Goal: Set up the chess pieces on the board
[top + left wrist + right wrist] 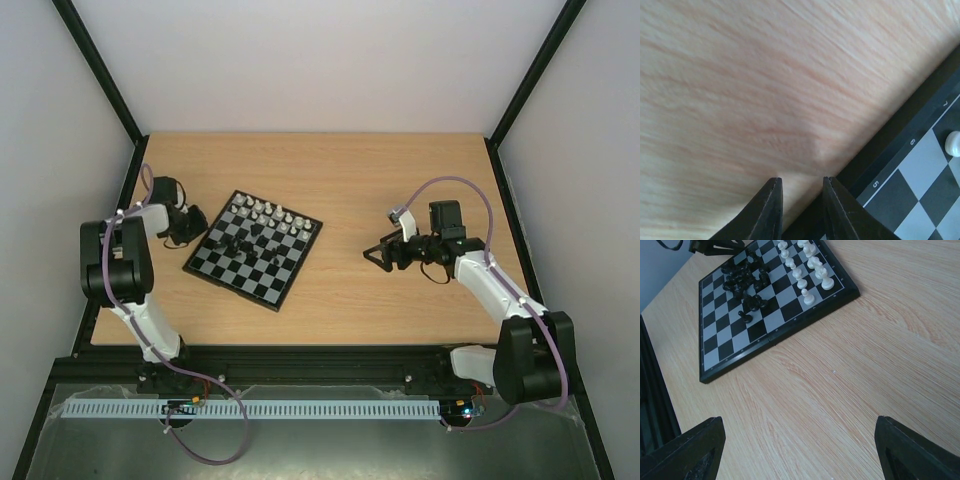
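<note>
**Board** (262,282): Lies flat on the desk (400,170), left of centre and turned at an angle to the arms.

**White pieces** (268,214): Stand upright in what look like two rows along the board's far edge. Judged done, or nearly so.

**Black pieces** (244,243): Bunched in a loose heap on the middle squares, just beside the white rows. At least one appears to lie on its side. The near rows are bare, so the black side is judged the work left.

**Left gripper** (801,180): Low beside the board's left rim, over bare wood. Its fingers are narrowly parted and nothing is between them.

**Right gripper** (797,422): Spread wide and empty, well apart from the board on the right.

**Handling note (judgement):**
- The left gripper should rise over the rim before crossing, or it may push the board.
- An outlying black piece at the heap's edge is the best first pick.
- The gripper should come down vertically with just enough gap and pinch the piece at mid-body.
- The piece should be lifted fully before it travels, to avoid toppling its neighbours or the white rows.
- It should be set upright in the centre of a near-row square.
</note>
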Available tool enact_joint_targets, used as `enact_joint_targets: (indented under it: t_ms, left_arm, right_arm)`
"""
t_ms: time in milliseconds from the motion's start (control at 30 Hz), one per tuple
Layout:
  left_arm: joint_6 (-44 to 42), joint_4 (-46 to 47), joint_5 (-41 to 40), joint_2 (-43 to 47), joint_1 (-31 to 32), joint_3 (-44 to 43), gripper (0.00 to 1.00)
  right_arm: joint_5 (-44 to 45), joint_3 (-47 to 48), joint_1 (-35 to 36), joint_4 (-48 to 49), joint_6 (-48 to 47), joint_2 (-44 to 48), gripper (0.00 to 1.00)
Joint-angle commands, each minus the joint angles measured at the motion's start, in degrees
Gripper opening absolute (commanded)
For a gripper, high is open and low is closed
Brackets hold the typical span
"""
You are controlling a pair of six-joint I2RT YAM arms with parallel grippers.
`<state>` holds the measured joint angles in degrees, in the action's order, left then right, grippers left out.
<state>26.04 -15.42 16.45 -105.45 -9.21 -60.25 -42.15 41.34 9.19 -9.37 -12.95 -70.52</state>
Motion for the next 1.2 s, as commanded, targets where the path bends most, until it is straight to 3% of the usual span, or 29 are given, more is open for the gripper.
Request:
enact_joint_targets:
  t_ms: [0, 733, 1167]
  left_arm:
    - [-0.90, -4.91, 2.26, 1.52, 2.49, 4.32, 0.26]
    - [-0.17, -5.24, 3.50, 13.75, 17.60, 16.86, 0.20]
    - [-1.36, -5.28, 5.75, 15.22, 28.32, 19.56, 0.17]
  right_arm:
    - [-1.20, 1.35, 0.56, -2.66, -1.11, -1.30, 0.83]
    - [-0.15, 1.98, 0.74, -3.29, -1.03, -3.84, 0.82]
    - [2.17, 2.08, 0.74, -3.25, -0.94, -3.06, 0.82]
